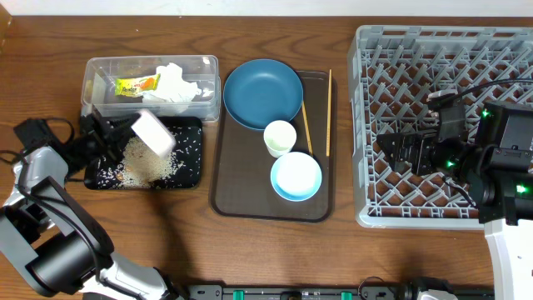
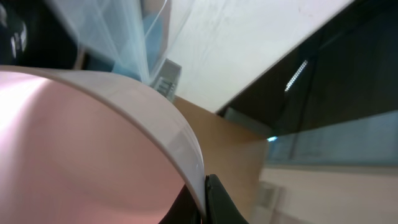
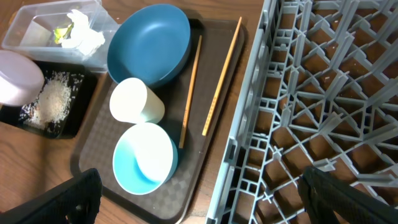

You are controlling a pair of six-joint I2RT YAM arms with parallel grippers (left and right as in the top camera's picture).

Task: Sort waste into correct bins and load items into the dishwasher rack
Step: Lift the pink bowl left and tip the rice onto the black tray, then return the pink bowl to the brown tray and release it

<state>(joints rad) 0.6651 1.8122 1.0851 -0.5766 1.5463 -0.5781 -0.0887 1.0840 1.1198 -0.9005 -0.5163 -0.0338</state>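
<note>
My left gripper (image 1: 107,137) is shut on the rim of the white bowl (image 1: 154,133), which is tipped over the black tray (image 1: 196,179). Loose rice (image 1: 148,167) lies in that tray. In the left wrist view the bowl's rim (image 2: 155,112) is pinched between the jaws of that gripper (image 2: 205,199). White tissue (image 1: 175,83) and a snack wrapper (image 1: 137,84) lie in the clear tub (image 1: 104,71). My right gripper (image 1: 408,150) hangs open and empty over the left side of the grey rack (image 1: 400,50).
The brown serving tray (image 1: 241,200) carries the dark blue plate (image 1: 262,93), white cup (image 1: 280,137), light blue bowl (image 1: 296,177) and two chopsticks (image 1: 329,108). It lies between the bins and the rack. The rack holds nothing.
</note>
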